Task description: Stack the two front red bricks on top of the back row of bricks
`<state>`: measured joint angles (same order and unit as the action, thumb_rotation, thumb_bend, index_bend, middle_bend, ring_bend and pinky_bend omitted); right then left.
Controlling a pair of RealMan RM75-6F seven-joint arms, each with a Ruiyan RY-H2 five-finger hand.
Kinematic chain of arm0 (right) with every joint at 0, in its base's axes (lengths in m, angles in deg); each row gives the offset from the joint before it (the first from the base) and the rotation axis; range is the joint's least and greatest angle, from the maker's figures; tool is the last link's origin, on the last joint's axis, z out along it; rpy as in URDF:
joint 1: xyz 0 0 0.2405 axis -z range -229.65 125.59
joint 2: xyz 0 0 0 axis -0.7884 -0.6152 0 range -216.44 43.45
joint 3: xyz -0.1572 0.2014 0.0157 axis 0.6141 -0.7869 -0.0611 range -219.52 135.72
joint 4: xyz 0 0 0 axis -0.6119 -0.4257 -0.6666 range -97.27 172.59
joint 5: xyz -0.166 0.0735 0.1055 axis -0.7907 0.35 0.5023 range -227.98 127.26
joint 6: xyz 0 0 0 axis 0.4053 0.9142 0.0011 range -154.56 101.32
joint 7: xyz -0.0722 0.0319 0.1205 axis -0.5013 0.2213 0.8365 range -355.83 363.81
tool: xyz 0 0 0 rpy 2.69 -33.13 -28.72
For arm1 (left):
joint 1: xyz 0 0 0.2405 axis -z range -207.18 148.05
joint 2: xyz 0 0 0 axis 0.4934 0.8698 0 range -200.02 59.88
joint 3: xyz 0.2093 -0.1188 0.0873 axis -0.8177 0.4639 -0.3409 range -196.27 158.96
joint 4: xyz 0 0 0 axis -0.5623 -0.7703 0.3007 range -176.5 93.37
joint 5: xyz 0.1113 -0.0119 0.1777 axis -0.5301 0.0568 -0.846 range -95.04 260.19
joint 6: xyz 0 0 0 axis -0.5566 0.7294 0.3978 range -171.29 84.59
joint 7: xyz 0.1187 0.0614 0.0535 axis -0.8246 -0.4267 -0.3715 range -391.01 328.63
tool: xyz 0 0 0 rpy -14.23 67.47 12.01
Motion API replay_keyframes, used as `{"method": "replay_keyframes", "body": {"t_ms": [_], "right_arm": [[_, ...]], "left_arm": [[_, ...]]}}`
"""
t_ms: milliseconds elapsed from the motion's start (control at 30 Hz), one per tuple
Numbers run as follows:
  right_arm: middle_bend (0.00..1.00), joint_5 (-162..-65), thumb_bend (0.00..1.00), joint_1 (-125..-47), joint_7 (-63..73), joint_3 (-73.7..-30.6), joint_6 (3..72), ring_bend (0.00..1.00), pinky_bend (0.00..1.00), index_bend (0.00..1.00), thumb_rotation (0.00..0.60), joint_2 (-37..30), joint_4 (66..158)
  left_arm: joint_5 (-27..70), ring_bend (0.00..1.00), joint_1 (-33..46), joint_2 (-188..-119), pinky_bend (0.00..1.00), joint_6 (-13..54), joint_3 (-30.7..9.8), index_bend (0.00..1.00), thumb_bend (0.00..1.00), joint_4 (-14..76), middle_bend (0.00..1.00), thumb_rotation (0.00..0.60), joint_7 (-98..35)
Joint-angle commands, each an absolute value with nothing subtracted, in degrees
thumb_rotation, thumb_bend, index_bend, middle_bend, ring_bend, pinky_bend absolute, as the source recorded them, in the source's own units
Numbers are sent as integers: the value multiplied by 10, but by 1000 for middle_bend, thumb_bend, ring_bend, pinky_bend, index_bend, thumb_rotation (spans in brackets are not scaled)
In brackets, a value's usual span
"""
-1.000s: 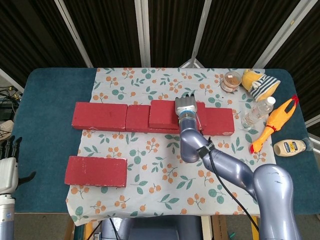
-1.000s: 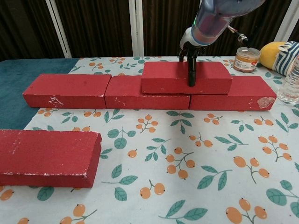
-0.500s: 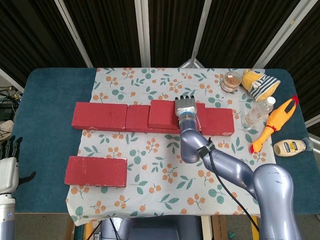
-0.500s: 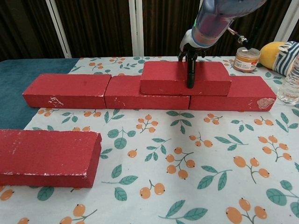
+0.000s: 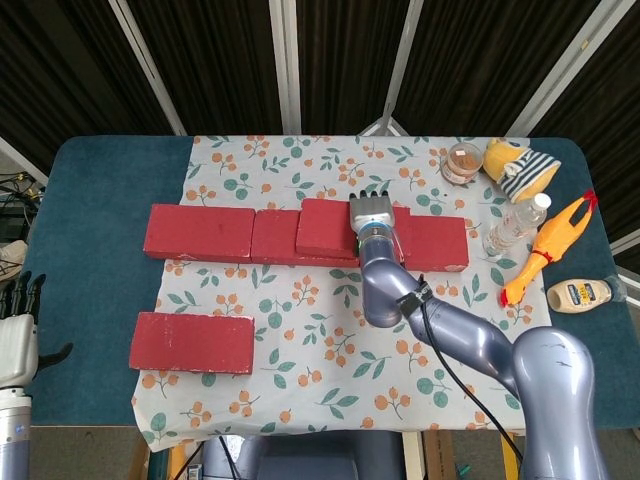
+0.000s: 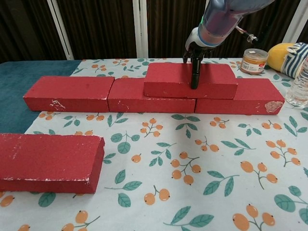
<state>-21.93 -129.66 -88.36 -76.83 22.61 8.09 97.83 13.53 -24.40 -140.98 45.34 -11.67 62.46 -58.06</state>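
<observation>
Bench (image 5: 90, 200) has a blue cover w/ a floral cloth (image 5: 330, 330) over the middle; dark slatted wall behind. Back row (image 5: 200, 232) of red bricks runs across the cloth. Stacked brick (image 6: 168, 79) sits on top, over the mid/right joint. Right hand (image 5: 372, 212) grasps it, fingers (image 6: 195, 72) down its front face. Front brick (image 5: 192, 342) lies front-left, well apart. Left hand (image 5: 18, 335) off the bench's left edge, fingers released, holding nothing.
</observation>
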Motion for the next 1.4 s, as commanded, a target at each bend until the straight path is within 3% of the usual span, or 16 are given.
{"method": "replay_keyframes", "body": {"t_ms": [33,400,633,700,800,900,1033,1167,1400], "right_arm": [[0,-216,109,-1297,-884,-767,228,0,0,0,600,77,984],[0,-226,108,-1298,-865,-766,234,0,0,0,600,52,1025],[0,-283,107,-1266,-803,-781,235,0,0,0,600,-24,1154],[0,-368,107,-1235,-752,-786,241,0,0,0,600,-61,1225],[0,-573,107,-1149,-643,-779,297,0,0,0,600,-111,1359],[0,-729,107,-1052,-556,-745,350,0,0,0,600,-162,1476],[0,-857,107,-932,-450,-697,364,0,0,0,600,-243,1573],[0,-983,107,-832,-331,-656,380,0,0,0,600,-292,1587],[0,-1185,107,-712,-127,-591,455,0,0,0,600,-306,1494]], "left_arm": [[136,0,-244,-1409,99,453,-116,8,0,625,0,600,-580],[137,0,-245,-1408,99,455,-117,8,0,627,0,600,-579],[129,0,-245,-1406,99,456,-117,7,0,623,0,600,-569],[119,0,-244,-1407,99,457,-117,7,0,619,0,600,-561],[91,0,-243,-1408,99,461,-120,8,0,603,0,600,-539],[65,0,-241,-1412,99,464,-124,7,0,585,0,600,-518],[31,0,-238,-1415,99,466,-132,7,0,567,0,600,-495],[-9,0,-234,-1412,99,459,-150,7,0,561,0,600,-472],[-90,0,-229,-1391,99,445,-191,1,0,570,0,600,-419]]}}
